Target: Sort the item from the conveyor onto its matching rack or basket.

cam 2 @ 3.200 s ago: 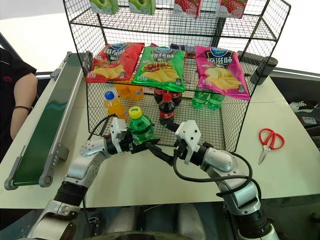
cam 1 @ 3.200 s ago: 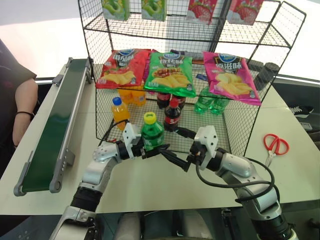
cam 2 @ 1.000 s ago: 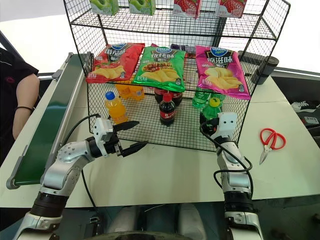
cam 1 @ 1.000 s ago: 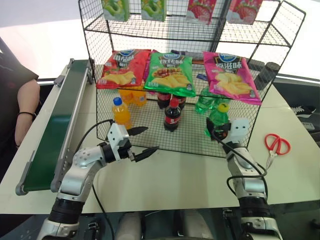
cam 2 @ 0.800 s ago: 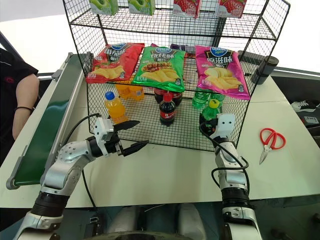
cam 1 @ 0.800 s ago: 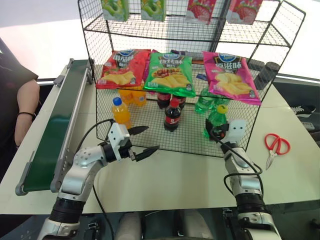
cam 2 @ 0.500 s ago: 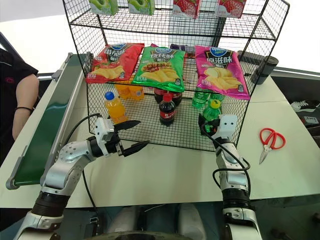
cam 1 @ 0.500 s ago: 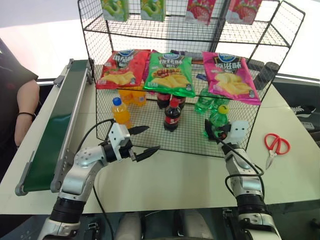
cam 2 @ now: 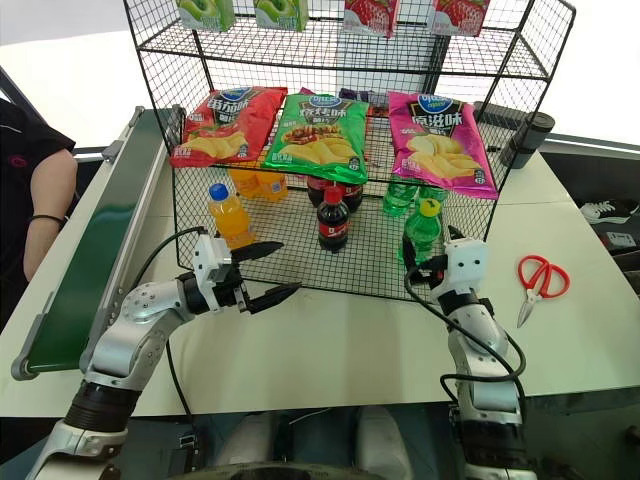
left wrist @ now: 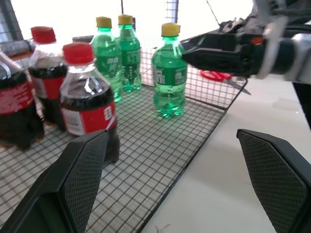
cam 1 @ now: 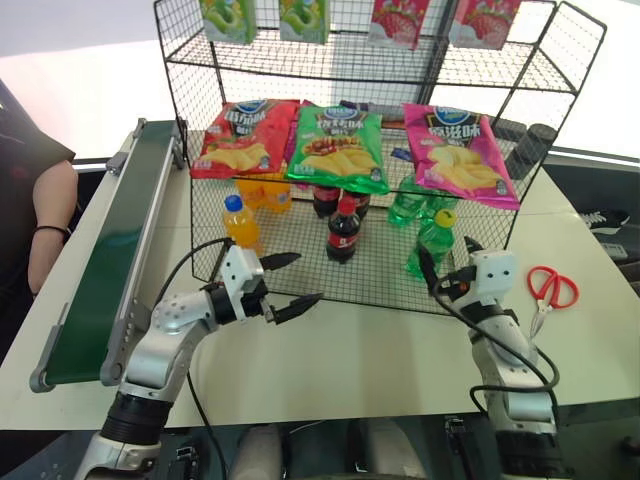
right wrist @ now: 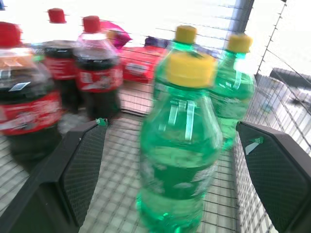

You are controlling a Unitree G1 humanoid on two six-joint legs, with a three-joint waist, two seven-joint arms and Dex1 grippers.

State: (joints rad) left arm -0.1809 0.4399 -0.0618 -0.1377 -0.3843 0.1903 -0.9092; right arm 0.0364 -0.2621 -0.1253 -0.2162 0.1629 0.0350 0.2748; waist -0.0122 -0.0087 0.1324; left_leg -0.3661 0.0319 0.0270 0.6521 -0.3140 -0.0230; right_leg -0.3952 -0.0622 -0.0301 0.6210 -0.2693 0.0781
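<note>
Right wrist view shows the right tool (cam 2: 432, 268) spread wide, clear of the green soda bottle (cam 2: 420, 231), which stands upright in the rack's bottom basket (cam 2: 300, 255) beside two matching green bottles (left wrist: 114, 53) (evidently its sorted spot). Nearer, the left tool (cam 2: 262, 271) hangs splayed and empty above the surface (cam 2: 330, 340). Behind stand cola bottles (cam 2: 333, 220), an orange bottle (cam 2: 228, 212), and chip bags (cam 2: 318, 135) above.
</note>
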